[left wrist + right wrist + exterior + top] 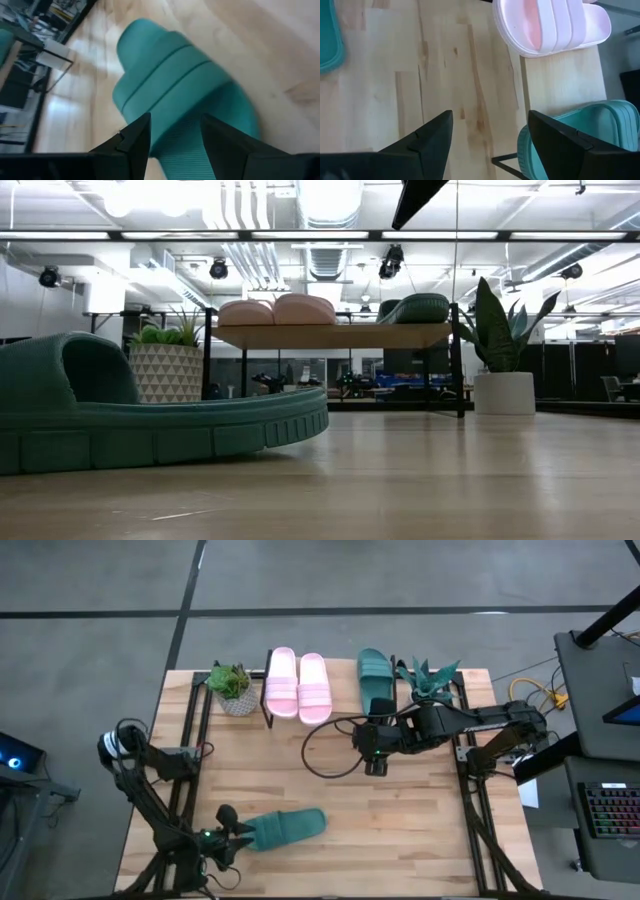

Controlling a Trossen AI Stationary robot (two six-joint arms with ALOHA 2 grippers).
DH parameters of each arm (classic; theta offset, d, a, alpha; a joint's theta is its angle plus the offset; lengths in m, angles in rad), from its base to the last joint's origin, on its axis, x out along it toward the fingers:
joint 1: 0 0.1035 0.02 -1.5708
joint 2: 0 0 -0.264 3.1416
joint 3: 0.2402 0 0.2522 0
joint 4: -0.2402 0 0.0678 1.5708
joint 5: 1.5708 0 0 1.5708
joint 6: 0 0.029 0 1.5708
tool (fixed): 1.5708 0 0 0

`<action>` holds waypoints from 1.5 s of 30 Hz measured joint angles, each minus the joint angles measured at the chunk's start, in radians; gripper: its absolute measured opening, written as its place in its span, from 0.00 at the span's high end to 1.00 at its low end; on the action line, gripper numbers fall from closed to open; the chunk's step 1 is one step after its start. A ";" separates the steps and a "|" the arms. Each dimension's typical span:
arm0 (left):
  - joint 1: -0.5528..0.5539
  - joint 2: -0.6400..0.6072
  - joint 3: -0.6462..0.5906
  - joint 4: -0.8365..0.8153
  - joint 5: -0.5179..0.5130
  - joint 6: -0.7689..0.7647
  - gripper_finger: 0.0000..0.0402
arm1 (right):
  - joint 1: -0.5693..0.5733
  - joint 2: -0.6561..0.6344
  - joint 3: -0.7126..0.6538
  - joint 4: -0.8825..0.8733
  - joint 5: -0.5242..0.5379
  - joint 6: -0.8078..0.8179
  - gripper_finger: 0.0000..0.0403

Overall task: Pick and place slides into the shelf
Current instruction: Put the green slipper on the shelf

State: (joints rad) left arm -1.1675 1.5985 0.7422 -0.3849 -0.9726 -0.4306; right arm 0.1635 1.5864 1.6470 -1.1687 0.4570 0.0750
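Note:
One dark green slide (285, 829) (150, 420) (175, 90) lies sole-down on the table near its near edge, toe toward the left. My left gripper (237, 830) (175, 145) is at its toe end, open, a finger over each side of the toe. The shelf (343, 705) (330, 335) stands at the far edge. It carries the pink pair (297, 683) (550, 25) and the other green slide (376, 678) (580, 135). My right gripper (376, 762) (490, 135) hangs open over bare table just in front of the shelf, holding nothing.
A potted plant (232, 688) stands left of the shelf and a spiky one in a white pot (430, 680) (505, 390) right of it. A black cable loop (325, 750) hangs from my right arm above the table. Dark frame rails (190, 740) run along both sides.

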 joint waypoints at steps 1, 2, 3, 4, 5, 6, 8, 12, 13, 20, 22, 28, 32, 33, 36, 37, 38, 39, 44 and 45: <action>0.004 0.009 0.000 -0.007 -0.009 0.000 0.61 | 0.000 0.000 0.000 0.000 0.003 0.000 0.38; 0.009 0.017 0.001 -0.016 -0.011 0.001 0.61 | 0.000 0.000 0.000 0.000 0.010 0.000 0.38; 0.014 0.028 0.002 -0.026 -0.011 0.001 0.61 | 0.000 0.000 0.000 0.001 0.015 0.000 0.38; 0.019 0.038 0.000 -0.031 -0.006 0.002 0.61 | 0.000 0.000 0.000 0.001 0.015 0.000 0.38; 0.024 0.049 0.000 -0.032 -0.001 0.002 0.61 | 0.000 0.000 0.000 0.001 0.016 0.001 0.38; 0.029 0.059 0.000 -0.034 -0.001 0.002 0.61 | 0.000 0.000 0.000 0.001 0.016 0.003 0.38; 0.036 0.080 0.000 -0.036 -0.008 0.001 0.61 | 0.000 0.000 0.000 0.001 0.016 0.003 0.38; 0.042 0.109 0.009 -0.044 -0.063 0.002 0.61 | 0.000 0.000 0.000 0.001 0.016 0.002 0.38; 0.043 0.116 0.012 -0.044 -0.075 0.003 0.61 | 0.000 0.000 0.000 0.001 0.016 0.002 0.38; 0.063 0.166 0.036 -0.038 -0.141 0.046 0.61 | 0.000 0.000 0.000 0.002 0.016 0.002 0.38; 0.073 0.174 0.042 -0.038 -0.157 0.049 0.61 | 0.000 0.000 0.000 0.003 0.016 0.001 0.38; 0.104 0.168 0.047 -0.042 -0.215 0.055 0.62 | 0.000 0.000 0.000 0.005 0.016 -0.001 0.38; 0.128 0.165 0.044 -0.042 -0.219 0.055 0.71 | 0.000 0.000 0.000 0.005 0.015 -0.001 0.38; 0.135 0.165 0.044 -0.040 -0.221 0.055 0.74 | 0.000 0.000 0.000 0.006 0.015 0.000 0.38; 0.153 0.165 0.044 -0.041 -0.220 0.055 0.88 | 0.000 0.000 0.000 0.006 0.015 0.000 0.38; 0.159 0.165 0.044 -0.041 -0.221 0.055 0.94 | 0.000 0.000 0.000 0.006 0.015 0.001 0.38; 0.165 0.165 0.044 -0.041 -0.220 0.055 0.97 | 0.000 0.000 0.000 0.006 0.015 0.001 0.38; 0.169 0.165 0.044 -0.042 -0.221 0.055 0.98 | 0.000 0.000 0.000 0.006 0.015 0.002 0.38; 0.185 0.142 0.044 -0.043 -0.234 0.131 0.99 | 0.000 0.000 0.000 0.006 0.015 0.002 0.38; 0.187 0.127 0.044 -0.043 -0.234 0.146 0.99 | 0.000 0.000 0.000 0.010 0.015 -0.002 0.38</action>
State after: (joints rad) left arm -0.9808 1.7251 0.7860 -0.4274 -1.2066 -0.2844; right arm 0.1635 1.5864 1.6470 -1.1590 0.4724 0.0727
